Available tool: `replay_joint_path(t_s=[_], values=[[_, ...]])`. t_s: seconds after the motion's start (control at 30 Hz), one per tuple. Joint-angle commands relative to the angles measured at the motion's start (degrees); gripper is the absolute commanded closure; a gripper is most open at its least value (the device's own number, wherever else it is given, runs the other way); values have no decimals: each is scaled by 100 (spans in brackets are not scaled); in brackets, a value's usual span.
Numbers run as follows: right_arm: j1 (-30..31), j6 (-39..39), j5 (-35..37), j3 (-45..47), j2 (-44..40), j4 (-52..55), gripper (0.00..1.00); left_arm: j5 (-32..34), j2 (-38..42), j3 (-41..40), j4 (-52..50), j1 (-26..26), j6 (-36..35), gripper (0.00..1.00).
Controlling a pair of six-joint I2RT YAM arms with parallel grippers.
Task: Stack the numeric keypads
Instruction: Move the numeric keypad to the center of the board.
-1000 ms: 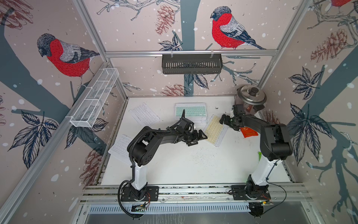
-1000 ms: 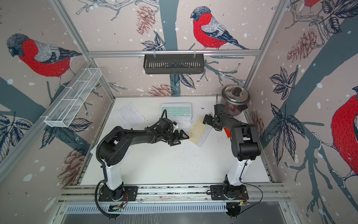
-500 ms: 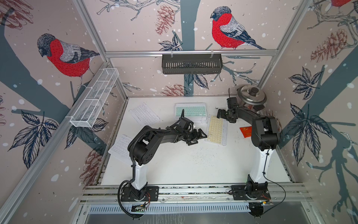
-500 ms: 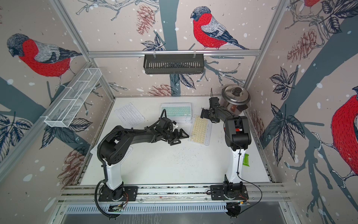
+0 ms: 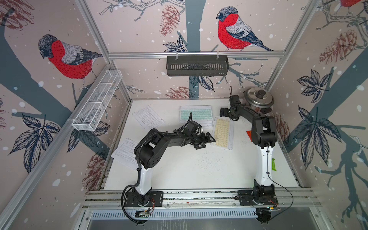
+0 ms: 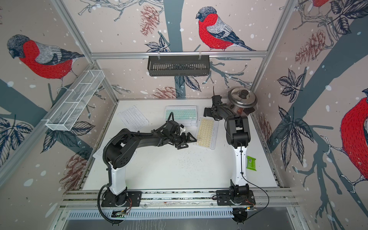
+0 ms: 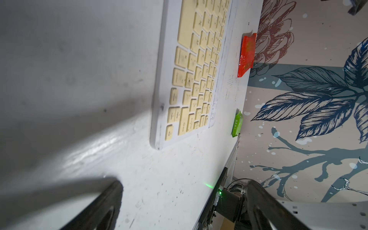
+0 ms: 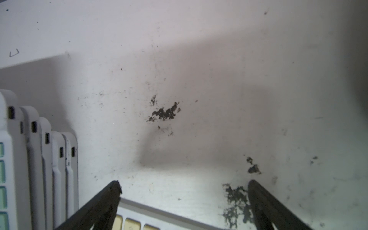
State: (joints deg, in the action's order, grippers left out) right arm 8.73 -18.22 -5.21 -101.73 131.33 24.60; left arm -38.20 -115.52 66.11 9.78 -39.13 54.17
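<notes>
A stack of numeric keypads with a mint green one [image 5: 196, 115] [image 6: 181, 114] on top lies at the back middle of the table. A yellow keypad [image 5: 222, 130] [image 6: 206, 132] [image 7: 191, 75] lies flat just right of it. Two white keypads [image 5: 148, 116] [image 5: 125, 153] lie at the left. My left gripper [image 5: 207, 140] [image 7: 183, 191] is open and empty, low beside the yellow keypad's left edge. My right gripper [image 5: 224, 113] [image 8: 184, 191] is open and empty above the yellow keypad's far end [image 8: 139, 217], next to the stack's side [image 8: 39, 159].
A steel pot with lid [image 5: 258, 98] stands in the back right corner, behind the right arm. An orange packet [image 7: 247, 55] and a green packet [image 6: 251, 163] lie along the right edge. Dark scuffs [image 8: 165, 113] mark the white table.
The yellow keypad, askew under my right gripper a second ago, now lies flat beside the stack. The right gripper has drawn back toward the far side. The left arm has not moved.
</notes>
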Motion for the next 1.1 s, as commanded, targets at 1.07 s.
replay_joint_path(t_s=[1.07], values=[[-263, -53, -694, 724, -369, 164, 0, 81, 466, 300, -713, -174, -469, 4]])
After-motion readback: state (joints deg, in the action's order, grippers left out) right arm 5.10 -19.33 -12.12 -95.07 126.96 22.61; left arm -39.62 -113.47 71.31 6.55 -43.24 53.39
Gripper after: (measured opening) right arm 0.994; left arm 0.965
